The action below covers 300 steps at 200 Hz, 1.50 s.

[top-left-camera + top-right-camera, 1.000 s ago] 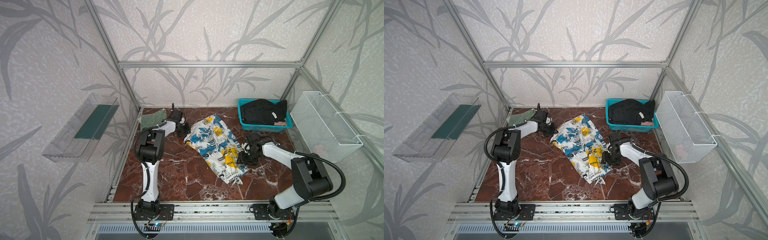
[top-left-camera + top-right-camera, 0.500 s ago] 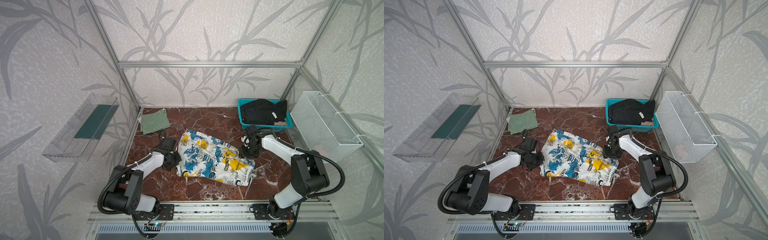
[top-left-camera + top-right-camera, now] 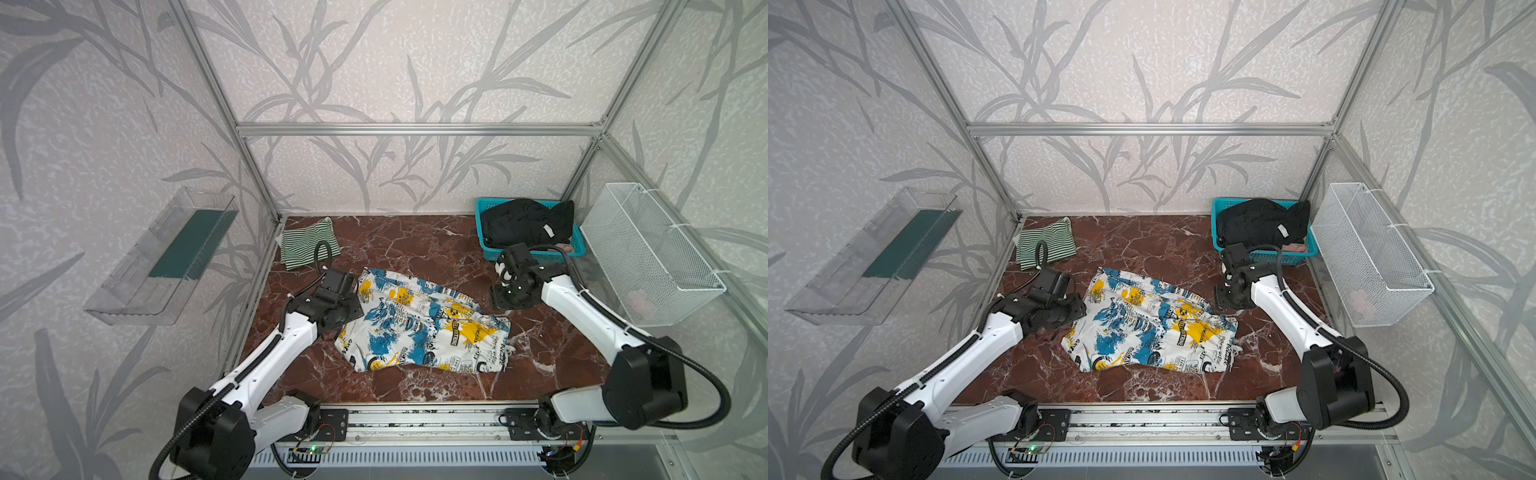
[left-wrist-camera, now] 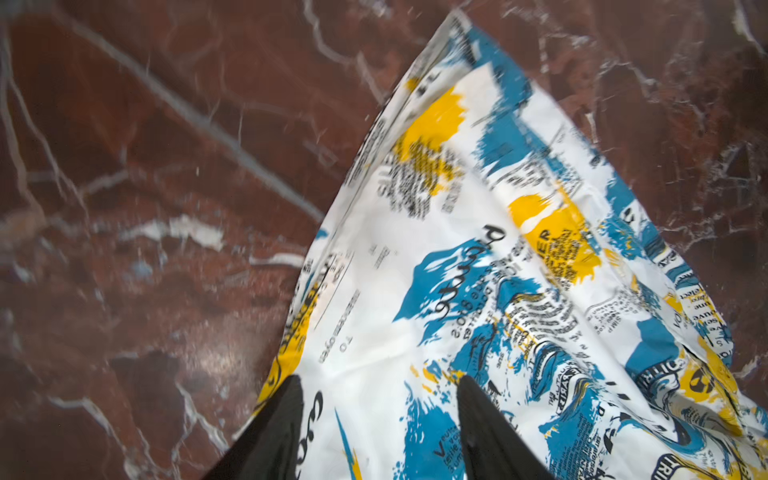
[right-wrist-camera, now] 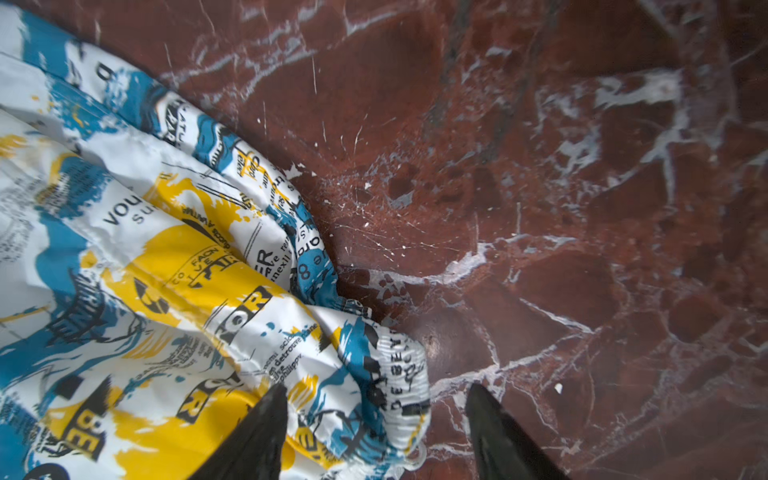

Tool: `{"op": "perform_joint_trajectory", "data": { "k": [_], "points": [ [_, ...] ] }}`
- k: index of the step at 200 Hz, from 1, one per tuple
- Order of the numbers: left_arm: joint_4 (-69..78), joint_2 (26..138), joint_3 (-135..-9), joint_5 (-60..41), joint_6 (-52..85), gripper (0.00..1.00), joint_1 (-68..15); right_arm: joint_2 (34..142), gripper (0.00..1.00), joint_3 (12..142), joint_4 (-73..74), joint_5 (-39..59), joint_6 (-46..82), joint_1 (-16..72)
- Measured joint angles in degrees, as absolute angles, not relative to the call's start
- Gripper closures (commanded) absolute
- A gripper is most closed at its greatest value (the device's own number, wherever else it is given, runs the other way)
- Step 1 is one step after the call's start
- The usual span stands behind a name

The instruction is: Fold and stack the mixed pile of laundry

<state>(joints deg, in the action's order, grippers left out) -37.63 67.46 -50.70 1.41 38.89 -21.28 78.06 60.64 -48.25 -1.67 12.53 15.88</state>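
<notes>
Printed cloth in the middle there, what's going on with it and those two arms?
Two robot arms are sorting laundry. The white printed garment lies spread out but wrinkled, not yet folded, mid-table. The left gripper is at one end of it and the right gripper near the other, both with jaws open, holding nothing. A striped garment that looks folded sits in the far left corner, and a black garment is heaped in the teal basket.

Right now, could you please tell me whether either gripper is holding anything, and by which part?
Nothing is held. The left gripper and the right gripper stand open at the edges of the printed cloth, which lies on the table.
</notes>
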Motion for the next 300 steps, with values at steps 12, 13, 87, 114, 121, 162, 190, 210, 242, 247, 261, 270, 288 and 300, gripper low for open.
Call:
{"op": "perform_joint_trajectory", "data": {
  "k": [12,13,87,114,121,162,190,210,242,247,261,270,288,300],
  "points": [
    [-36.27,71.02,-54.13,1.41,35.16,0.38,-21.15,74.52,0.32,58.54,-48.25,-2.20,13.54,15.84],
    [-36.16,71.22,-54.33,1.41,34.87,0.38,-21.15,74.15,0.32,58.26,-48.25,-2.31,13.78,15.84],
    [-30.26,99.83,-72.38,0.45,18.06,0.39,-19.64,62.81,0.36,44.66,-46.61,-1.10,20.23,15.38],
    [-30.26,107.31,-76.60,-0.12,16.01,0.43,-18.52,63.09,0.36,43.00,-44.12,0.14,21.78,15.35],
    [-30.28,108.62,-77.14,-0.21,15.53,0.43,-18.26,63.35,0.36,42.57,-43.53,0.32,22.13,15.35],
    [-30.37,112.42,-78.02,-1.23,13.41,0.49,-17.54,65.23,0.38,41.01,-40.25,1.45,23.03,15.31],
    [-30.44,114.24,-79.55,-1.93,12.47,0.58,-17.10,66.35,0.39,40.84,-38.41,2.24,23.38,15.31],
    [-30.59,114.43,-79.70,-2.35,12.38,0.62,-17.08,66.87,0.40,40.73,-37.23,2.46,23.64,15.29],
    [-31.03,114.43,-79.70,-2.90,12.19,0.71,-17.06,68.27,0.43,40.73,-35.92,2.66,23.79,15.25],
    [-31.14,114.43,-79.77,-2.92,12.12,0.71,-17.04,68.53,0.44,40.73,-35.86,2.68,23.83,15.25],
    [-31.33,114.43,-79.88,-3.11,12.12,0.72,-17.02,69.28,0.44,40.73,-35.81,3.09,23.83,15.25],
    [-31.62,114.43,-80.18,-3.18,12.10,0.72,-17.02,69.76,0.45,40.73,-35.81,3.46,23.81,15.25],
    [-31.68,114.43,-80.93,-3.38,12.05,0.78,-16.86,70.46,0.47,40.73,-35.86,4.16,23.79,15.25],
    [-31.73,114.43,-81.41,-3.60,11.90,0.86,-16.75,70.59,0.52,40.73,-35.86,4.67,23.81,15.25]
  ]
}}
